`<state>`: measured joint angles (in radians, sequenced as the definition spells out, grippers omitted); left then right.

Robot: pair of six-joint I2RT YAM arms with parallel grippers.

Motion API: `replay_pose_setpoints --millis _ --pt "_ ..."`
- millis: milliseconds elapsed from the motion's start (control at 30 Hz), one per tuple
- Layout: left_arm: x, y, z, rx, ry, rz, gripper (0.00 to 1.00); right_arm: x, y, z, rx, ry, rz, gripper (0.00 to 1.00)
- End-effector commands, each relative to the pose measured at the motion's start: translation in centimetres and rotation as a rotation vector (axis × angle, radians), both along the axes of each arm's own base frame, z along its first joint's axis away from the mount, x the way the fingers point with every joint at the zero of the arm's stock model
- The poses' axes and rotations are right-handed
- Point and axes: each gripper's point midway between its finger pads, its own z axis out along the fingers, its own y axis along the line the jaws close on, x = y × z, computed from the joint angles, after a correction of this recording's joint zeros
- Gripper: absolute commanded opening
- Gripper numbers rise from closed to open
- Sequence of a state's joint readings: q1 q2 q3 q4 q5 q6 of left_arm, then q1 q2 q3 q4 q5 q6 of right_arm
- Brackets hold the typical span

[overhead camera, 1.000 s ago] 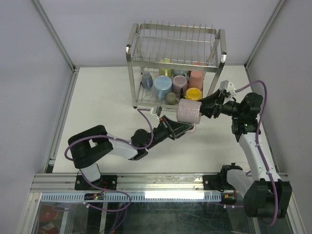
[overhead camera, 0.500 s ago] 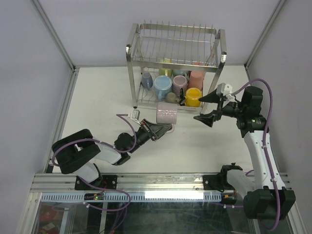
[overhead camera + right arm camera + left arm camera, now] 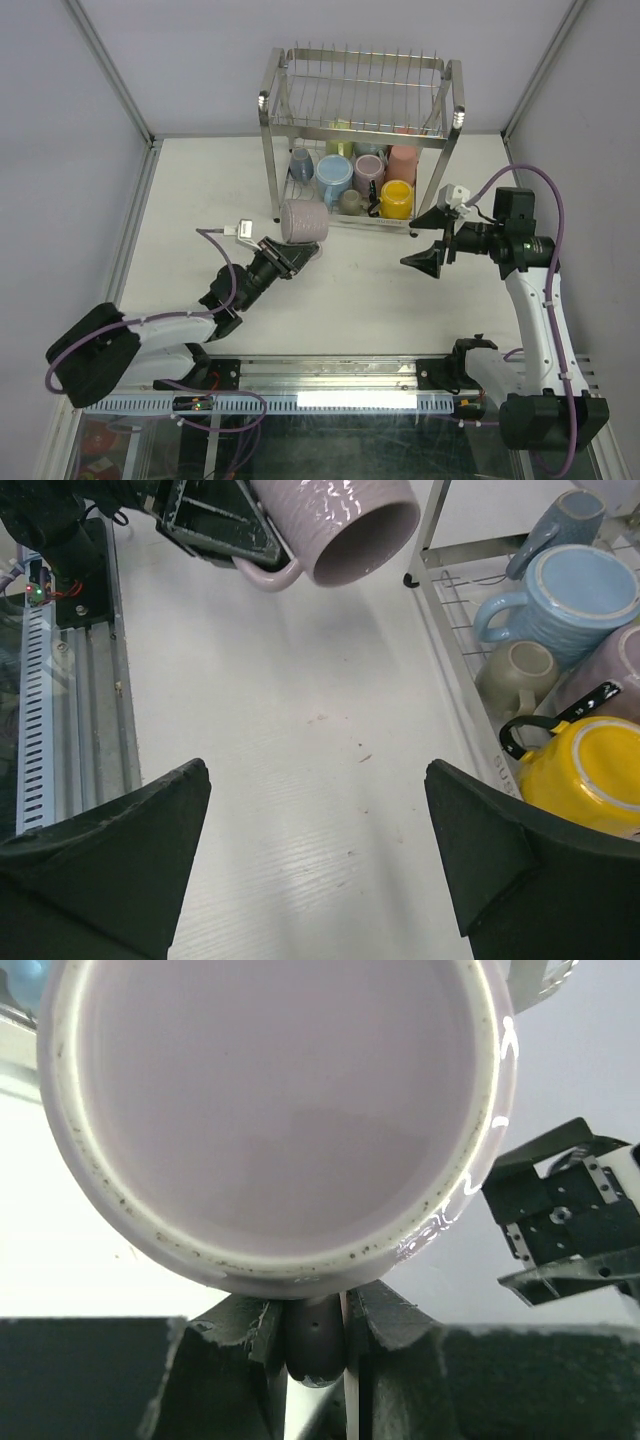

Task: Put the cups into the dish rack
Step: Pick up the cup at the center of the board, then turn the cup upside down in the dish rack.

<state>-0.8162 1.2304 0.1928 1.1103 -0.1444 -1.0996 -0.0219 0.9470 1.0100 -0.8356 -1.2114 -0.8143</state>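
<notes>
Nearest the arm bases, the left arm stretches low across the white counter (image 3: 200,200) toward the rack. Its left end effector (image 3: 285,257) is nearly closed, its two dark fingers (image 3: 250,1335) pinching the handle of a mauve mug (image 3: 303,221). The mug lies on its side in that grip. Its speckled foot ring and base fill the left wrist view, and its open mouth points away from the left arm, toward the right wrist camera. It hangs just in front of the left front leg of the dish rack (image 3: 265,103); whether it touches the leg cannot be told. Off to the right and well apart from the mug, the right end effector (image 3: 425,240) is spread wide with nothing between its fingers, only bare counter showing there in the right wrist view. It faces left, toward the held mug and the rack's front. Farther back stands the steel wire rack, and the mugs in view sit on its lower tier. A yellow mug (image 3: 397,197) and a small grey-beige mug (image 3: 350,201) are at the front. A light blue mug (image 3: 334,178), a second mauve mug (image 3: 368,172), a pink mug (image 3: 403,163) and a grey-blue mug (image 3: 301,163) are behind them.
</notes>
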Motion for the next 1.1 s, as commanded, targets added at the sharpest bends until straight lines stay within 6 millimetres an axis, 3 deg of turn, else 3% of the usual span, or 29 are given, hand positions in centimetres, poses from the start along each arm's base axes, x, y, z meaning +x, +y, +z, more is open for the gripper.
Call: replay_pose_setpoints --millis 0,167,300,467,1067 --pt "2.6 1.5 3.2 0.247 -0.106 0.155 0.0 -0.9 0.0 -0.6 -0.001 0.007 0.007 0.91" --pt "4.1 3.3 3.6 0.481 -0.111 0.25 0.0 -0.6 -0.1 -0.8 -0.007 0.006 -0.007 0.91" --pt "4.9 2.8 5.0 0.606 -0.137 0.275 0.0 -0.6 -0.1 -1.0 -0.008 0.012 -0.008 0.91" --pt "5.8 2.2 4.9 0.74 -0.133 0.316 0.0 -0.5 -0.2 -1.2 -0.015 0.01 -0.015 0.91" --pt "11.9 2.2 3.9 0.833 -0.073 0.588 0.0 -0.4 -0.4 -1.6 -0.031 0.007 -0.021 0.91"
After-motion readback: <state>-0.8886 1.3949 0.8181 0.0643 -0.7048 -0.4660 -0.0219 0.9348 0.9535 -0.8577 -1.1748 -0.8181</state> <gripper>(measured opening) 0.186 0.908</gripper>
